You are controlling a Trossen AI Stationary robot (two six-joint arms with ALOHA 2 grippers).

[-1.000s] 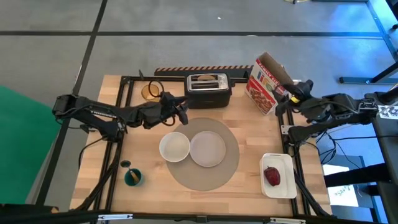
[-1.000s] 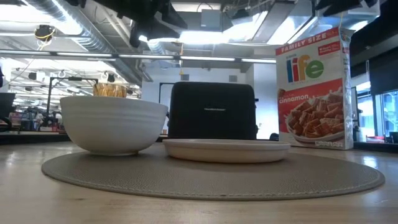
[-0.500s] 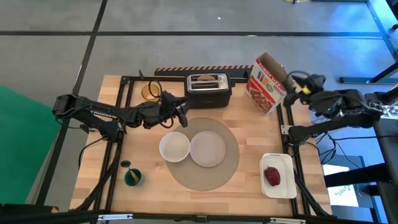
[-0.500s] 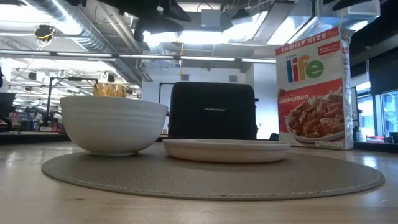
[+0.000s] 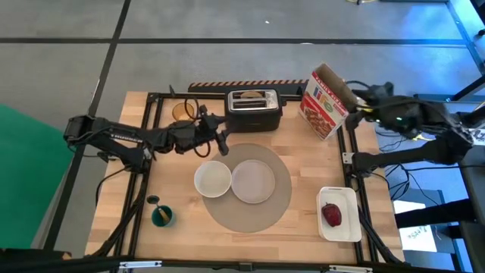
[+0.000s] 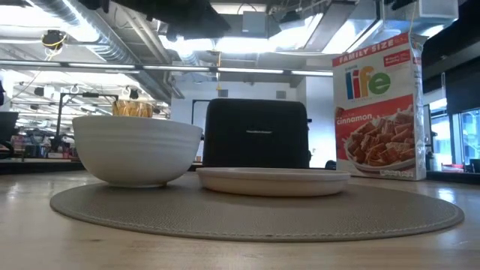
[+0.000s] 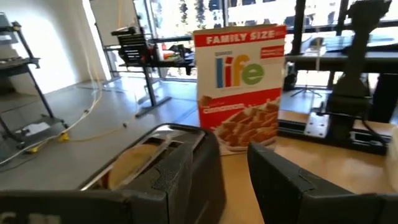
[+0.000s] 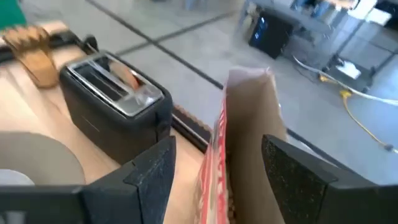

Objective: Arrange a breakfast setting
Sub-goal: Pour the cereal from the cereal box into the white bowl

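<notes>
Red and white, the cereal box (image 6: 380, 107) reads "FAMILY SIZE", "life" and "cinnamon" on its face; it stands upright at the back right of the wooden table (image 5: 303, 189), its top flaps open. The black toaster (image 5: 253, 108) at the back centre has a bagel (image 7: 134, 163) in a slot, seen browned in the left wrist view; a faint maker's name on its front in the low view is too small to read.

On the round grey mat (image 5: 282, 199) the white bowl (image 5: 212, 179) and the small plate (image 5: 252, 181) sit side by side, just touching or nearly so; both look empty from above. The white tray (image 5: 339, 222) near the front right corner holds the red fruit (image 5: 332, 214). The amber tumbler (image 5: 183, 111) stands at the back left, just beside the toaster. A small teal cup (image 5: 162, 216) stands near the front left edge, with a small dark object just behind it. I cannot find the spoon.

The left gripper (image 5: 223, 134) hovers between tumbler, toaster and bowl, its fingers (image 7: 292, 186) partly apart with nothing between them. The right gripper (image 5: 358, 101) hangs just to the right of the cereal box at the table's right edge, fingers (image 8: 149, 168) parted to either side of the box's top, not closed on it.

Bare wood lies open along the front edge, between mat and tray, and on the left side beyond the bowl.
</notes>
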